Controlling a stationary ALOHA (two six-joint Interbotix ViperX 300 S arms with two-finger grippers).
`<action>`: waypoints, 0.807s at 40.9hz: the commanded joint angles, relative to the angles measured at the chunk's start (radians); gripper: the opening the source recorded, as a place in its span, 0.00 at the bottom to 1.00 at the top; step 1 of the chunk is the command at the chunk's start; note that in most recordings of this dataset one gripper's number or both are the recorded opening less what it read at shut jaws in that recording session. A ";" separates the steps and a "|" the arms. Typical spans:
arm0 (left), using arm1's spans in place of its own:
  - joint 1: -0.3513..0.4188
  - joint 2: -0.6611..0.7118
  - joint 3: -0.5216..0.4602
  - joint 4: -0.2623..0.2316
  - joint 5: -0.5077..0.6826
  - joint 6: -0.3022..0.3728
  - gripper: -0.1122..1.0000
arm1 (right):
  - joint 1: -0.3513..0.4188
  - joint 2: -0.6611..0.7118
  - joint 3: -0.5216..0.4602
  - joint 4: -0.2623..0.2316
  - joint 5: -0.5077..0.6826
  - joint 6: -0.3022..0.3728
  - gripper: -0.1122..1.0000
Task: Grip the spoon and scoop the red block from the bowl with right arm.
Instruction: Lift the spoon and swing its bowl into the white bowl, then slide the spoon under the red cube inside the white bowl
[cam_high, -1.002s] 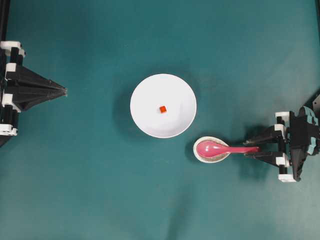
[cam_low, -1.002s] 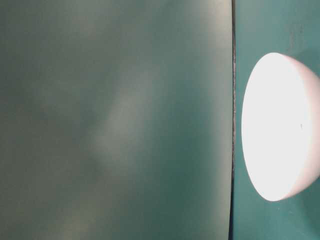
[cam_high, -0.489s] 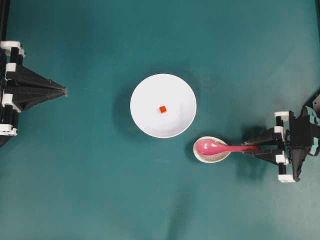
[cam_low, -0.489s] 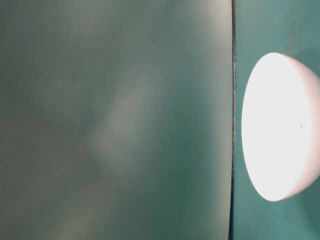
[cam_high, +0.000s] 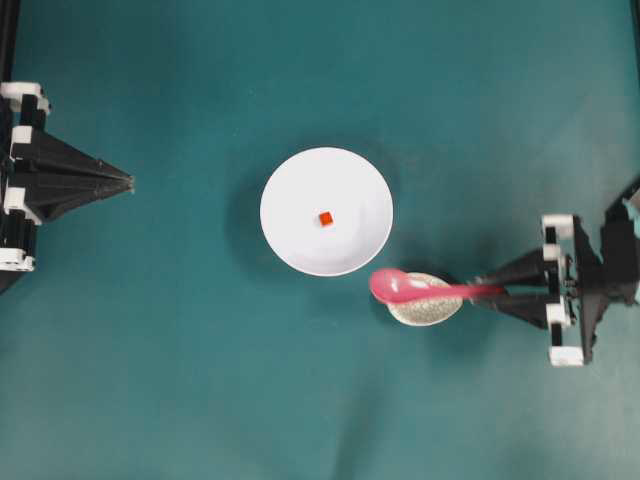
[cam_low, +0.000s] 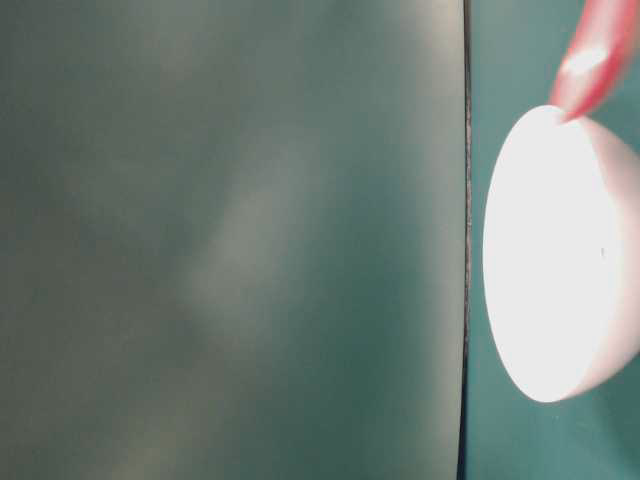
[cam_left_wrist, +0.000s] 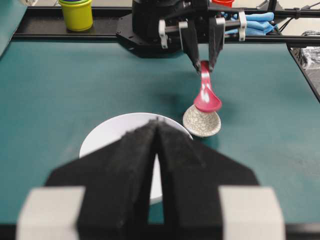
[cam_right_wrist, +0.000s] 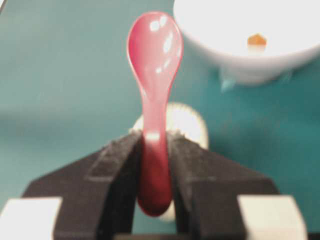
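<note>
Glossy pink spoon (cam_right_wrist: 154, 75), smooth white bowl (cam_high: 326, 211), crackle-glazed dish (cam_left_wrist: 201, 123), matt teal tabletop (cam_high: 200, 380).

One white bowl (cam_high: 326, 211), one red block (cam_high: 325, 219), one pink spoon (cam_high: 420, 289), one small speckled dish (cam_high: 427, 305), two black grippers, left (cam_high: 128, 183) and right (cam_high: 484, 292), and one yellow-green cup (cam_left_wrist: 76, 12).

No writing, label, brand mark, number or sign can be read in any view.
</note>
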 joint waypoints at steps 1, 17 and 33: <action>0.000 0.008 -0.028 0.000 -0.006 0.000 0.10 | -0.083 -0.101 -0.052 0.000 0.077 -0.049 0.32; 0.000 0.017 -0.028 0.000 -0.011 -0.014 0.10 | -0.699 -0.238 -0.436 -0.034 1.247 -0.187 0.32; 0.000 0.044 -0.028 0.000 -0.025 -0.014 0.10 | -0.772 -0.021 -0.640 -0.147 1.514 -0.179 0.32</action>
